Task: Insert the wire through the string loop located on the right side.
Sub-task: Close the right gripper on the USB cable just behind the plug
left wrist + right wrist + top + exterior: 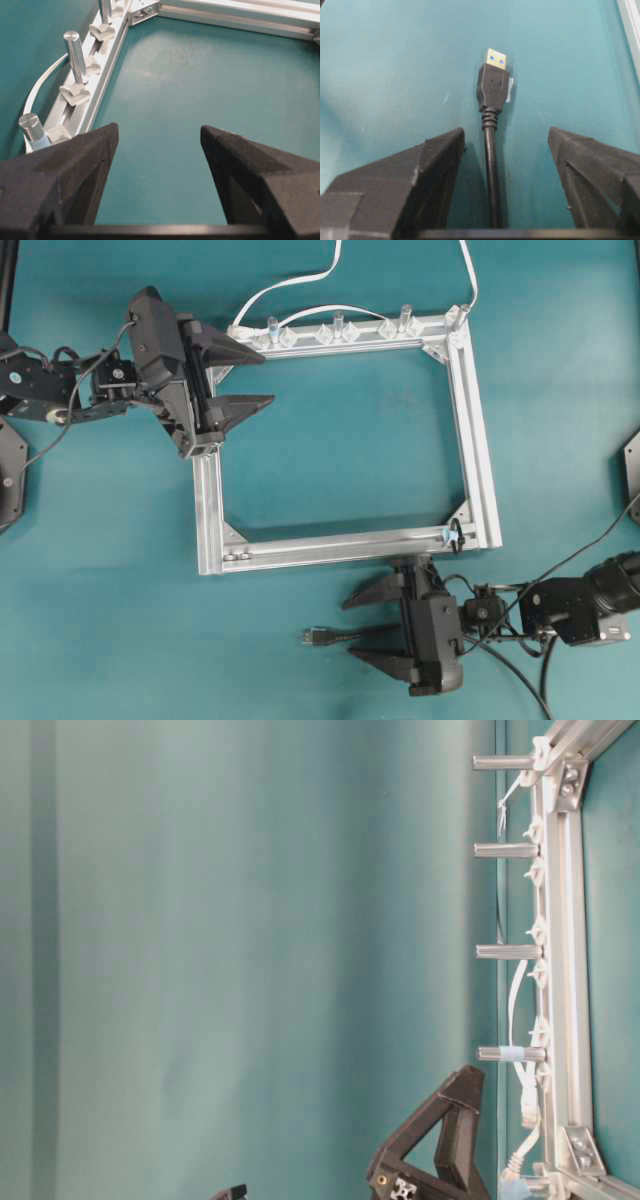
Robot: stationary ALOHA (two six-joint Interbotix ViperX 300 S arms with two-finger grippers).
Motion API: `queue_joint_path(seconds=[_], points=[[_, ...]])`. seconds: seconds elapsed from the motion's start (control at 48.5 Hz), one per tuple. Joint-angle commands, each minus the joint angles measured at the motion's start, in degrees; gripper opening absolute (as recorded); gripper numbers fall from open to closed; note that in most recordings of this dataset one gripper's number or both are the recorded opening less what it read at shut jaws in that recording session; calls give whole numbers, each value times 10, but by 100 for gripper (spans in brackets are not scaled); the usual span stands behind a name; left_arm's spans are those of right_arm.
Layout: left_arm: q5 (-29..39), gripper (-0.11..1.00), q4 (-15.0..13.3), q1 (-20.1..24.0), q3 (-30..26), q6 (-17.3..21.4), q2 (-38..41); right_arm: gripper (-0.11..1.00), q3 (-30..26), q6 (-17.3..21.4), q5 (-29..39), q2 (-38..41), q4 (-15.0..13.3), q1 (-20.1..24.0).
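The wire (372,633) lies on the teal table in front of the frame, and its black plug (494,85) with a metal tip points away from the wrist camera. My right gripper (505,132) is open and straddles the cable just behind the plug, with a gap on both sides. In the overhead view the right gripper (348,629) sits below the frame's near bar. The string loop (455,536) is a tiny black loop at the right end of that bar. My left gripper (268,378) hangs open and empty over the frame's upper left corner, its fingertips (114,127) above bare table.
The silver aluminium frame (470,420) lies flat in the middle of the table. Upright metal posts (76,50) and clear clips (335,334) line its far bar. White cables (300,280) run off from that bar. A black robot cable (580,560) trails at the right.
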Motion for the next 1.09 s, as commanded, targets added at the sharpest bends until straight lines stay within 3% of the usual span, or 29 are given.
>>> queue_joint_path(seconds=[0.0, 0.186, 0.33, 0.413, 0.784, 1.073], points=[[-3, 75, 0, -3, -6, -3, -11, 77, -7, -2, 0, -7, -1, 3], [-3, 75, 0, -3, -6, -3, -11, 56, -6, -1, 4, -7, -1, 2], [-3, 75, 0, -3, -8, -3, -11, 20, -6, -1, 40, -8, 2, -3], [-2, 75, 0, -4, -7, -3, -11, 8, -5, -1, 62, -8, 2, -4], [-2, 75, 0, -4, -5, -1, -11, 8, -5, -9, 82, -26, 9, -16], [-2, 75, 0, -4, -5, 0, -11, 8, -6, -54, 120, -62, 9, -20]])
